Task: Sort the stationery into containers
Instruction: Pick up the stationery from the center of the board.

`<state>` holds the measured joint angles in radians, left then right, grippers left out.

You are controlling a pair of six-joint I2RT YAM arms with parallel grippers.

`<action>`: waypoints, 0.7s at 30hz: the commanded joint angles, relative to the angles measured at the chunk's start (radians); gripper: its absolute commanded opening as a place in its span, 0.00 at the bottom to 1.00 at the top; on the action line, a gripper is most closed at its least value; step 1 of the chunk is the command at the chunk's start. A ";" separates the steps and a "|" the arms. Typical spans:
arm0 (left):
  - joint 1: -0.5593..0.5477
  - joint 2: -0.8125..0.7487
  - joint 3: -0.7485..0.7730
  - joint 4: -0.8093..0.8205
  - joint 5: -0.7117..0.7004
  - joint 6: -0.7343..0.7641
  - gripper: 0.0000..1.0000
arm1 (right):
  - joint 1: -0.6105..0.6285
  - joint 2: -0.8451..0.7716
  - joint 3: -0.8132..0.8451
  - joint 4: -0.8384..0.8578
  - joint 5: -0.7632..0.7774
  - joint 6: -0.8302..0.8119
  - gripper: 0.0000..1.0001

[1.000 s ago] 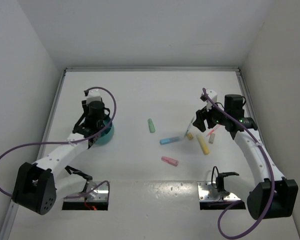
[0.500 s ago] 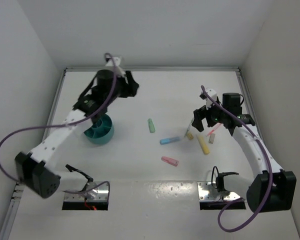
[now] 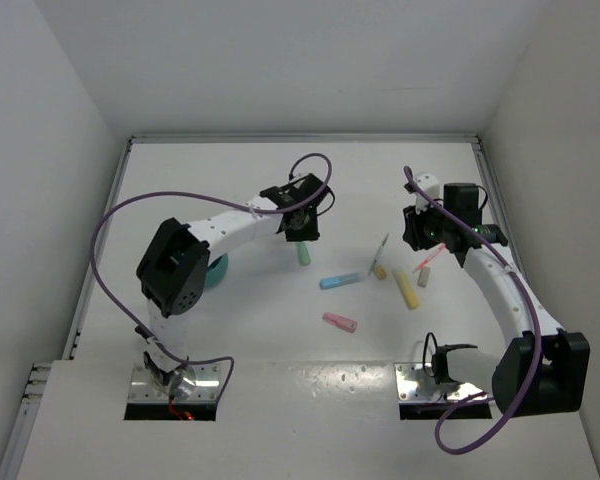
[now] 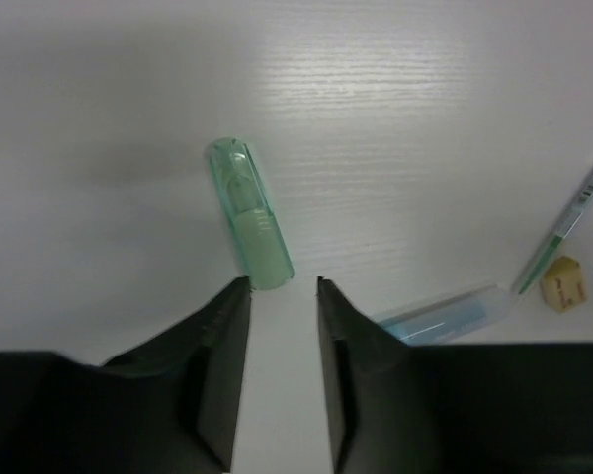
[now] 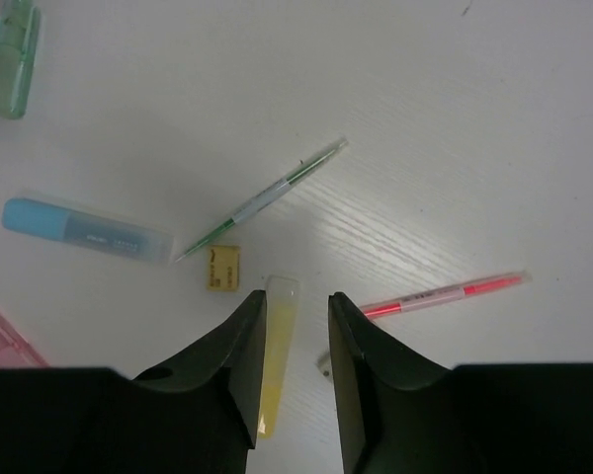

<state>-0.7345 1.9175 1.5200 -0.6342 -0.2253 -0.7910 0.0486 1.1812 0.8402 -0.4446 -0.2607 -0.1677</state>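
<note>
Table (image 3: 360,190): white, walled on three sides.

Left arm (image 3: 230,228): reaches across toward the table's middle. Right arm (image 3: 505,290): bent over the right side.

Holder (image 3: 220,268): round, teal, on the left part of the table, mostly hidden behind the left arm's elbow; only a sliver of rim shows. What is inside it cannot be told.

Left gripper (image 4: 282,286): jaws a narrow gap apart, nothing between them, pointing down at the table. Right gripper (image 5: 295,296): jaws likewise a narrow gap apart and holding nothing, above the table.

Stationery, all lying flat on the table, well apart from the holder:
- Yellow marker (image 5: 280,336): seen through the right gripper's gap, partly hidden by one finger.
- Blue marker (image 5: 84,229): left of it, near the middle.
- Green marker (image 4: 250,212): its near end just ahead of the left fingertips, not between them.
- Pink marker (image 5: 0,336): nearest the arm bases, cut off at the frame edge.
- Clear pen (image 5: 262,197): thin, green core, one tip close to the blue marker's end.
- Pink pen (image 5: 443,294): thin, to the right of the yellow marker.
- Tan block (image 5: 222,268): small, square, just beside the yellow marker's tip.
</note>
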 commanded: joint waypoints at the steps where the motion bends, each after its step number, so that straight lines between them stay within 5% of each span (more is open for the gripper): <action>1: -0.025 0.027 0.058 -0.050 -0.054 -0.086 0.42 | 0.005 0.006 0.042 0.038 0.034 0.017 0.33; 3: -0.025 0.067 0.071 -0.064 -0.054 -0.086 0.48 | 0.005 -0.005 0.042 0.038 0.034 0.017 0.33; 21: 0.015 0.216 0.169 -0.111 -0.091 -0.056 0.50 | 0.005 -0.014 0.042 0.038 0.043 0.017 0.35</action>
<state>-0.7334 2.1136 1.6424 -0.7200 -0.2932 -0.8429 0.0486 1.1824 0.8406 -0.4423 -0.2340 -0.1604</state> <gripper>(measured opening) 0.503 0.342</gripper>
